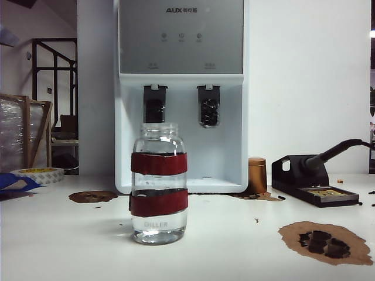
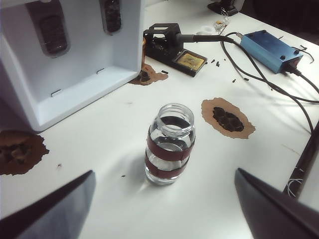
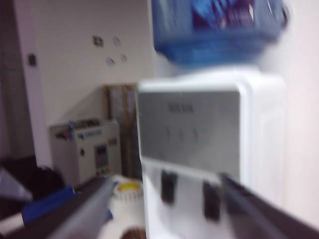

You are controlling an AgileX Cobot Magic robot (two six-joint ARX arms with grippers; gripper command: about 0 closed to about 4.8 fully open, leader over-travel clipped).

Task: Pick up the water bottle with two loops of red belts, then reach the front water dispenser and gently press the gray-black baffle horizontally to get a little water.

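The two dark fingers of the left claw (image 2: 162, 211) are seen at the very front of the left wrist view, spread wide with nothing between them, hanging above the counter (image 2: 99, 149) and aimed at the water bottle (image 2: 170, 144). Only the tip of the left claw appears, at the top-left corner of the exterior view.

The bottle stands upright and alone on the counter, just in front of the water dispenser (image 1: 181, 93), lid off, untouched. It is a small clear glass jar with two dark-red bands (image 1: 159, 164) round it; a little water appears to lie in the bottom. It is judged rigid, breakable and slick on the bare glass, and fairly light. The bands look the better place for a hold, since they should give friction; a squeeze across the body at band height, kept level, would likely keep the open mouth from tipping.

The right claw (image 3: 164, 209) is held high and well away from the bottle, facing the dispenser's upper panel; its blurred fingers seem parted and empty, though the blur makes that uncertain.

"DILLER" is read faintly near the bottle's base, and "AUX" on the dispenser's grey panel, above three small indicator lights. Two dark taps sit in the recess, the gray-black baffle (image 1: 210, 111) with the rounded ribbed paddle being the right-hand one in the exterior view. A soldering-iron stand (image 1: 313, 187) rests to the right.
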